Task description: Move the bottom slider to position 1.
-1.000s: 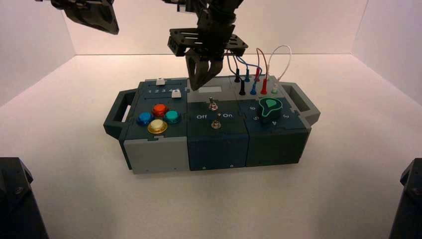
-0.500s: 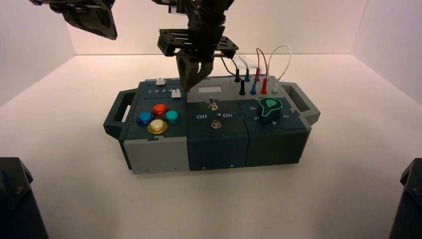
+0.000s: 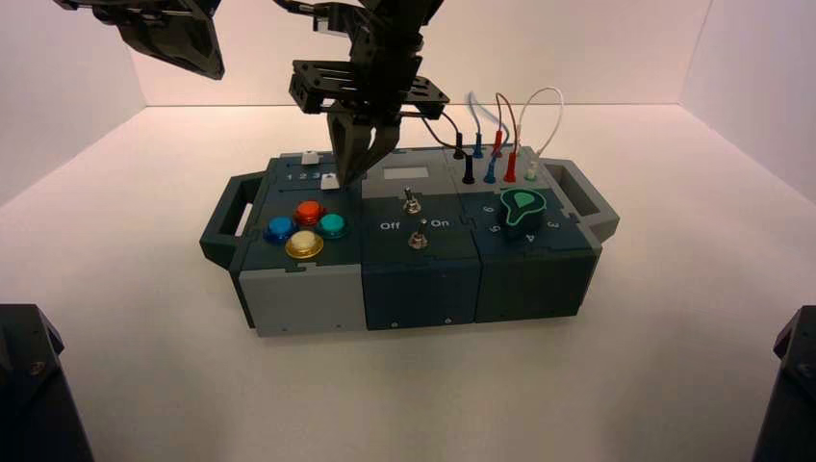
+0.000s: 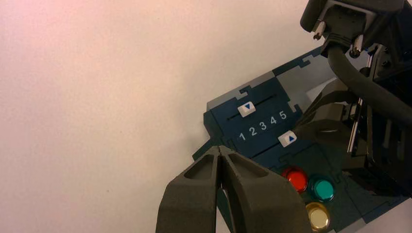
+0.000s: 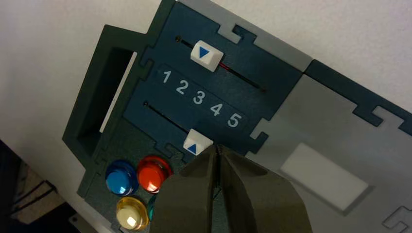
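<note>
The bottom slider [image 5: 197, 142] is a small white knob with a blue triangle, standing by the numerals 4 and 5 of the row. It also shows in the high view [image 3: 330, 180] and the left wrist view [image 4: 288, 139]. Position 1 [image 5: 166, 76] is the printed numeral at the row's end nearest the box's left handle. My right gripper [image 5: 217, 148] is shut, its tip against the knob's side away from the 1, and it also shows in the high view [image 3: 344, 178]. My left gripper [image 4: 221, 149] is shut and empty, held high above the box's left [image 3: 168, 34].
The top slider [image 5: 207, 53] stands near 2. Red [image 3: 309, 211], blue [image 3: 280, 228], teal [image 3: 333, 225] and yellow [image 3: 304, 243] buttons lie in front of the sliders. Two toggles [image 3: 411, 202], a green dial [image 3: 522, 207] and plugged wires [image 3: 500, 144] lie to the right.
My right gripper has moved a little left to the bottom slider. The knob has shifted slightly left. The left arm has stayed put.
</note>
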`<act>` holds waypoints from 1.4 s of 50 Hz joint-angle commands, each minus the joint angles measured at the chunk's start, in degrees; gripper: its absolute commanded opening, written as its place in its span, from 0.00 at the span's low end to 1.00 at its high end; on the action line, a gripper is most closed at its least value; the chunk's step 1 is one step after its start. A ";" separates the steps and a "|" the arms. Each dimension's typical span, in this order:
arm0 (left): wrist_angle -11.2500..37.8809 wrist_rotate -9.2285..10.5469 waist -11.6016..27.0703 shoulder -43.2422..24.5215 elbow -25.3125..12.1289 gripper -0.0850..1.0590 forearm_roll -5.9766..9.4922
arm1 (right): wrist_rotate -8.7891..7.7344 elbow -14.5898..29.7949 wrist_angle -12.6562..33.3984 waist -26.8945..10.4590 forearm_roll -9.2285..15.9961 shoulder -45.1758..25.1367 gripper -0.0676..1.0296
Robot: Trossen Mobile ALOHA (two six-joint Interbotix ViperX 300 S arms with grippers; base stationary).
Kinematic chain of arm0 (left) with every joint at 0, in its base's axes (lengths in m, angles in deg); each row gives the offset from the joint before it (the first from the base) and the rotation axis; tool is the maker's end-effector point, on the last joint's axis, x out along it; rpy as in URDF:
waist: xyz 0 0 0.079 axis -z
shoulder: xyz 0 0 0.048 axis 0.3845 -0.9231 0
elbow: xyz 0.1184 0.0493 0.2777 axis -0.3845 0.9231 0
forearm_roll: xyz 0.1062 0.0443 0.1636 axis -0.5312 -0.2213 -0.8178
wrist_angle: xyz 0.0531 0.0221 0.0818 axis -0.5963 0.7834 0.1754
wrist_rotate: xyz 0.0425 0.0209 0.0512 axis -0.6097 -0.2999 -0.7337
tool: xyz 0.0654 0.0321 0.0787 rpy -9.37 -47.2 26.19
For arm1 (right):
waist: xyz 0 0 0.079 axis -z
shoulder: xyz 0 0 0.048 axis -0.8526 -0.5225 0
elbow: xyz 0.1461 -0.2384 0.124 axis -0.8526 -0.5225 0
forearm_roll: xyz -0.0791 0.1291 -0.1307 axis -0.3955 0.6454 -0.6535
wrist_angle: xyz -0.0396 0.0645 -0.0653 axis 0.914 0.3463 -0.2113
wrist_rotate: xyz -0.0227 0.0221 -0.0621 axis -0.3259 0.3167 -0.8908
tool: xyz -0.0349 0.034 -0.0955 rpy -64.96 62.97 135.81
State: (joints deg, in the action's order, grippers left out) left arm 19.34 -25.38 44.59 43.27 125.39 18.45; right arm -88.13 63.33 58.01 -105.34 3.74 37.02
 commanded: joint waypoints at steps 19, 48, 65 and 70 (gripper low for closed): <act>1.85 -1.14 -0.53 0.70 -2.37 0.05 -1.05 | 0.18 4.31 1.93 -2.11 2.11 -0.97 0.04; 2.99 -1.49 -2.02 1.58 -2.46 0.05 -1.93 | 0.35 7.47 2.99 -3.43 2.64 -2.90 0.04; 3.08 -1.58 -2.20 1.67 -2.46 0.05 -1.93 | 0.09 8.35 4.31 -3.43 2.29 -3.52 0.04; 3.08 -1.67 -2.11 1.58 -2.46 0.05 -1.93 | 0.00 8.96 4.31 -3.43 2.20 -3.87 0.04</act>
State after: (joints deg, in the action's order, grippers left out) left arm 22.68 -26.79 42.57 44.32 124.77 16.60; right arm -88.04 70.27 62.49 -108.42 5.94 32.36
